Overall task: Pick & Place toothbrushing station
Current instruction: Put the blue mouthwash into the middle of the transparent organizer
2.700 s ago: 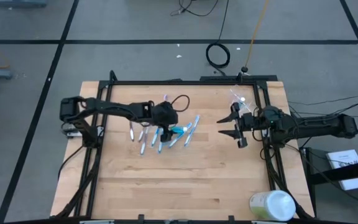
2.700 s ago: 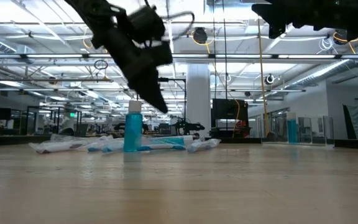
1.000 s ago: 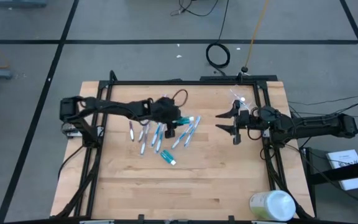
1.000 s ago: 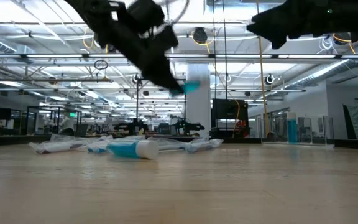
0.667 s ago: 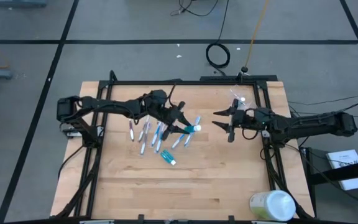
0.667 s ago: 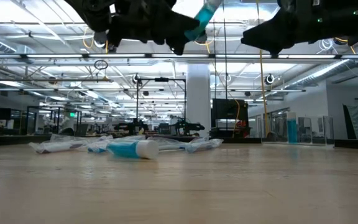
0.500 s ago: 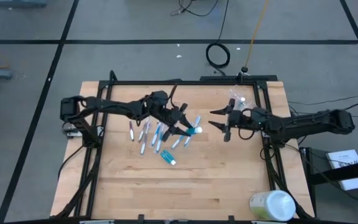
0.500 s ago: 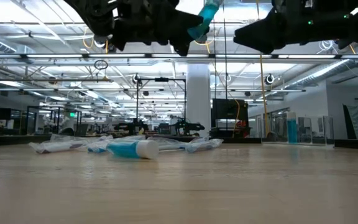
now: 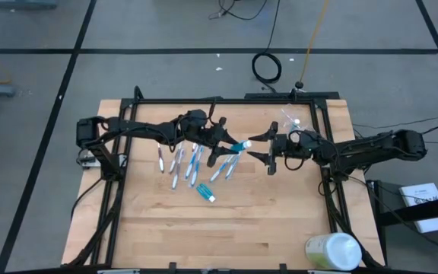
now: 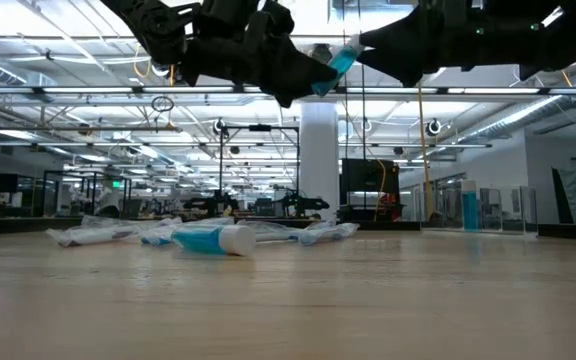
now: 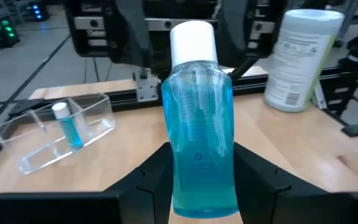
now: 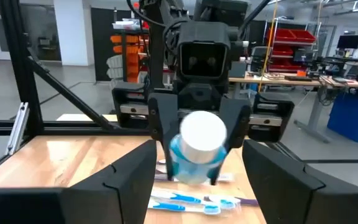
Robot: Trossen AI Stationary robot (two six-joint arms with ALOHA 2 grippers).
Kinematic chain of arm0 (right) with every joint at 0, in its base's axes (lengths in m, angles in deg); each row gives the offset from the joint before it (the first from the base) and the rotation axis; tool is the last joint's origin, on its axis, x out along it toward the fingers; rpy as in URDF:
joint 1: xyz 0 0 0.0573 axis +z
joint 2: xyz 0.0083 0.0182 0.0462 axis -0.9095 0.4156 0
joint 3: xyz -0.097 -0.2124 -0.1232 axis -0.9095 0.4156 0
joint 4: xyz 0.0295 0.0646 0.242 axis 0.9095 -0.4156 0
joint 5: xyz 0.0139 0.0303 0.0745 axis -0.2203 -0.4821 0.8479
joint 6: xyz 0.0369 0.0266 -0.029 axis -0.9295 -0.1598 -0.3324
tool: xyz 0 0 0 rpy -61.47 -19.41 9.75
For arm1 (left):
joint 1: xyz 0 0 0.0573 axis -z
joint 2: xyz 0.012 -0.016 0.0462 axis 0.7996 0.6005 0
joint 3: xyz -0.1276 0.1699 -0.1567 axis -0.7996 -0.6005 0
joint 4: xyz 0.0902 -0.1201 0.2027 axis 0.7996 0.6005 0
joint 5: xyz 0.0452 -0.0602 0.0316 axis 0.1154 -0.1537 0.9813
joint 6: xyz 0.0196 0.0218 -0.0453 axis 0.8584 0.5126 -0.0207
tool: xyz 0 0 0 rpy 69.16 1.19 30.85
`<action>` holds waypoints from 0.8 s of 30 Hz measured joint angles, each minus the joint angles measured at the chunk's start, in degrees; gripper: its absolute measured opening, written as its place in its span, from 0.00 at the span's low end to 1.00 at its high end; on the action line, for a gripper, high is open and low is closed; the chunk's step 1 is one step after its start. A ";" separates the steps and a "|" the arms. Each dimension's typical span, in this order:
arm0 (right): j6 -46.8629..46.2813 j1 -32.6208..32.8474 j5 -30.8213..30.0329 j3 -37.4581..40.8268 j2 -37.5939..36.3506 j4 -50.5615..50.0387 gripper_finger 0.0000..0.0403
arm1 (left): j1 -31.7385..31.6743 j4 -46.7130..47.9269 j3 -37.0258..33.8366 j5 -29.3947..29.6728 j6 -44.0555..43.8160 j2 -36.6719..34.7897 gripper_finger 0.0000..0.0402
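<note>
My left gripper [image 9: 225,149] is shut on a small clear bottle of blue liquid [image 11: 199,124] with a white cap [image 12: 202,133], held well above the table. My right gripper [image 9: 260,148] stands open just beyond the cap, facing it, and touches nothing. Several slim blue and white toothbrushes [image 9: 184,164] lie flat on the wood below my left arm. A teal tube [image 9: 205,193] lies on its side near them. A clear plastic holder [image 11: 55,132] with one small tube standing in it sits at the table's far right. My left gripper pinches the bottle's lower body [image 11: 197,177] between its two fingers, one on each flat side. The fingers lie along the bottle, coming from the table's left. The bottle is lifted clear, its cap end pointing toward my right gripper and tilted slightly up [image 10: 342,60].
A large pale green-and-white round container [image 9: 331,251] stands at the near right corner. A black frame rail [image 9: 234,100] runs along the table's far edge. Bare wood [image 9: 204,228] fills the near half.
My left gripper has risen with the bottle and carried it toward the table's right, the cap end swinging up and outward. My right gripper has gone toward the table's left, closing in on the cap. The teal tube on the table has moved.
</note>
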 joint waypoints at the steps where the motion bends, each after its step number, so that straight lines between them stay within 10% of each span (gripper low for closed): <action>1: 0.00 0.00 -0.02 -0.12 0.35 0.13 0.57 | 0.00 0.17 0.00 0.03 0.16 0.00 0.34; 24: -1.17 -0.11 -0.24 -2.14 3.77 0.98 0.31 | 0.37 0.90 0.00 0.09 0.83 -0.04 0.34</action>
